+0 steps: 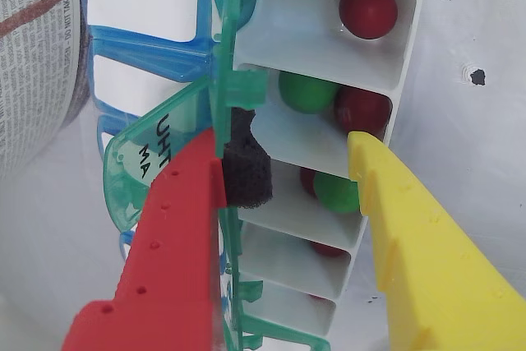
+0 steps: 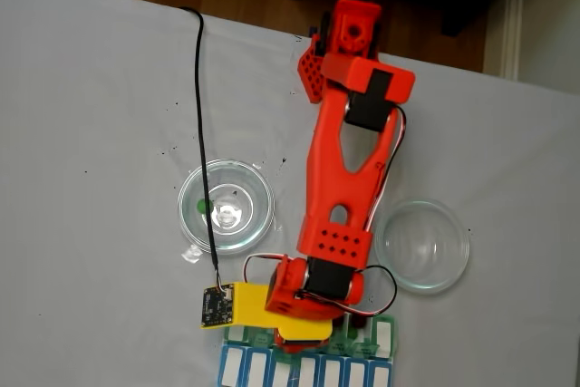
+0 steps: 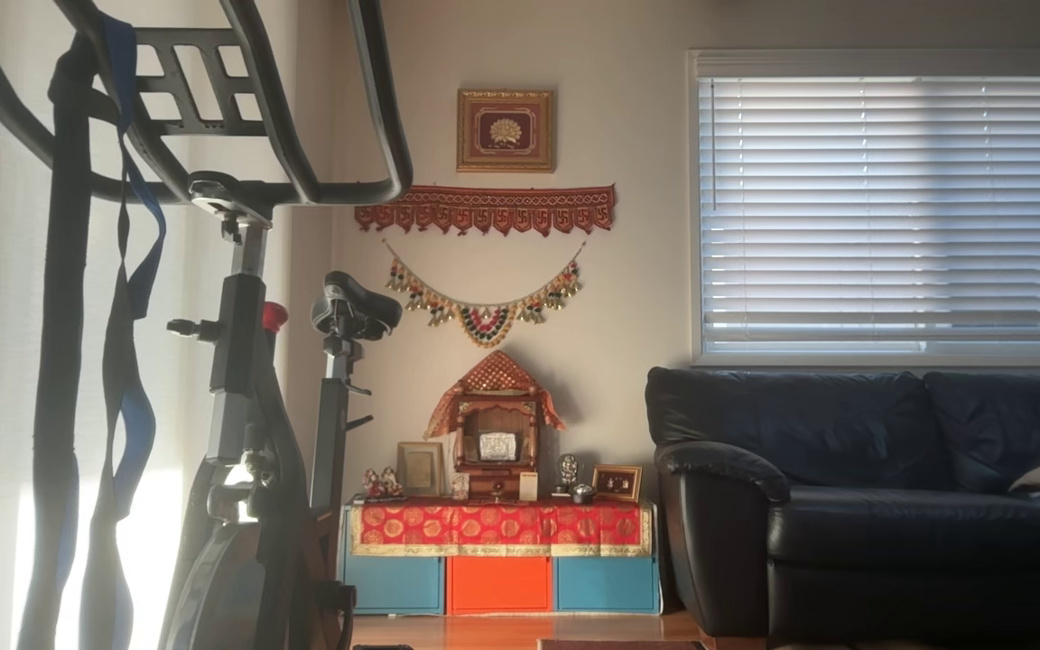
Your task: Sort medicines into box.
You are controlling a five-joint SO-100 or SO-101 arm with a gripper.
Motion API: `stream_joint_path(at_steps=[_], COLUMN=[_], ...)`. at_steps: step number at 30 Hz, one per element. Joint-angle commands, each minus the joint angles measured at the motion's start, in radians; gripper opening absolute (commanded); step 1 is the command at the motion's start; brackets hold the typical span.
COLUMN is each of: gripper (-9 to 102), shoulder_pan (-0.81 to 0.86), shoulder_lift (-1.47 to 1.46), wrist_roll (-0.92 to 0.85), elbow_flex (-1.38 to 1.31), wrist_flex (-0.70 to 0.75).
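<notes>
In the wrist view my gripper (image 1: pixel 283 150) is open, red finger left and yellow finger right, straddling the box (image 1: pixel 288 34) from above with nothing between the fingers. A black foam pad (image 1: pixel 246 172) sits on the red finger. The box's white compartments hold medicines: a red ball (image 1: pixel 368 10) in the top one, a green ball (image 1: pixel 306 92) and a red ball (image 1: pixel 362 110) in the one below, then a green ball (image 1: pixel 335 192) with a red one behind it. Lower compartments show red. A green lid (image 1: pixel 144 162) stands open at the left.
A blue-lidded row (image 1: pixel 140 6) lies beside the box, with newspaper (image 1: pixel 33 55) at the far left. In the fixed view the red arm (image 2: pixel 349 178) reaches down between two clear dishes (image 2: pixel 226 206) (image 2: pixel 422 245). The left dish holds a small green ball (image 2: pixel 205 207).
</notes>
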Motion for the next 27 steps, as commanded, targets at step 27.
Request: stream_joint_path(at_steps=[27], gripper=[2], shoulder_pan=[0.173], shoulder_lift=[0.52], wrist_roll=[-0.259], elbow_flex=[0.057], wrist_flex=[0.52])
